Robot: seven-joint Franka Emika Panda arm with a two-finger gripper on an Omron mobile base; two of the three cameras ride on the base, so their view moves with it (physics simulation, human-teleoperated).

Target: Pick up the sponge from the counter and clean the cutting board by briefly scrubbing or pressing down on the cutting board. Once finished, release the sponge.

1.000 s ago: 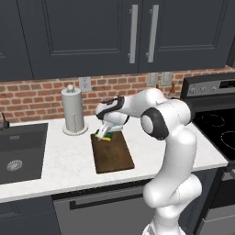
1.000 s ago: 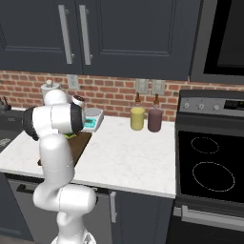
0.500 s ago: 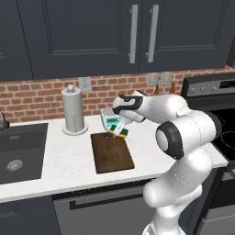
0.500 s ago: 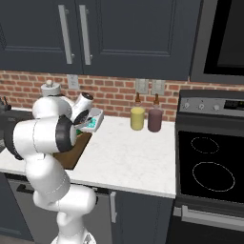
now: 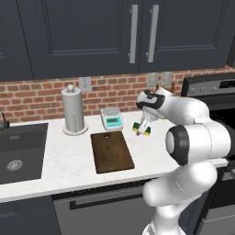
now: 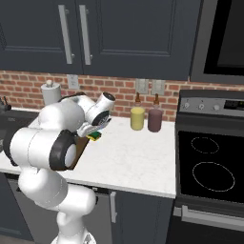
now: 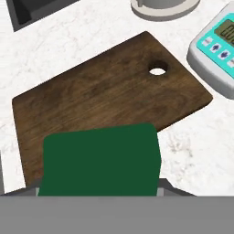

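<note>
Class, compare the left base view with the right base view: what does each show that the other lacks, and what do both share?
Left base view alone: the sink drain, the scale and the whole cutting board. Right base view alone: two bottles, the stove rings and the microwave. Both: the gripper shut on the sponge above the counter, the paper towel roll, the brick wall and dark cabinets.

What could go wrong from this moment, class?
1. The end effector holds the sponge in the air to the right of the cutting board; released now, it would land on the counter.
2. Swinging toward the board, it may knock the kitchen scale close by.
</note>
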